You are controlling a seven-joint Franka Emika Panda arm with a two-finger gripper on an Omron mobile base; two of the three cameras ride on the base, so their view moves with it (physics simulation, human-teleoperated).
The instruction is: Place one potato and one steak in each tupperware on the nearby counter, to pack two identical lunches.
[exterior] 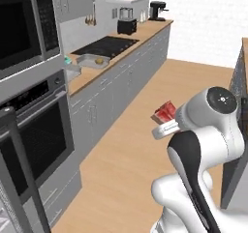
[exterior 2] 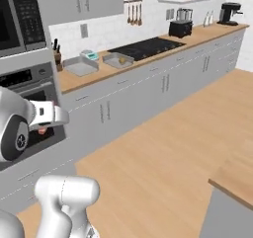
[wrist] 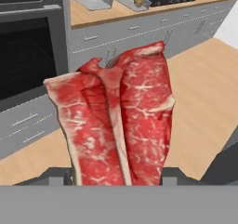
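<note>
Gripper (wrist: 118, 183) clamps 1 steak (wrist: 118, 125); 2 tupperware (exterior 2: 117, 60) trays on counter (exterior 2: 148, 54), 1 holding 1 potato (exterior 2: 122, 60)

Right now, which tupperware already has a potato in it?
The tupperware beside the stovetop: a potato sits inside. The other tupperware, by the scale, looks empty. The gripper holds a steak.

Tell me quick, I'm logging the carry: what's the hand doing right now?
Hand: closed on a steak, carried above the floor.
</note>
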